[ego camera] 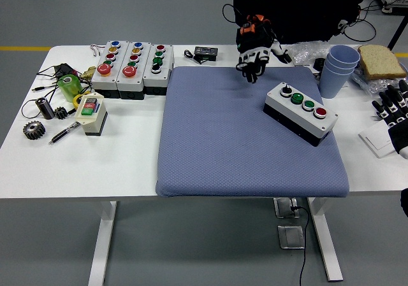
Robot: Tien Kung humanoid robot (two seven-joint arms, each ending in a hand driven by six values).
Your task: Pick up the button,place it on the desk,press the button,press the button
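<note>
**Head view: button box down on the pad, pressing comes next**

The button box lies flat and askew on the blue pad, toward its right side, with a black knob, two green buttons and a red one facing up. A person's gloved hand hovers above the pad's far edge, apart from the box, fingers hanging loose and holding nothing. The right hand waits at the table's right edge, fingers spread and empty. The left hand is out of view.

To press well, I judge the right hand should come in over the box, single out one finger, and push straight down on a button's centre so the box does not slide on the soft pad.
</note>
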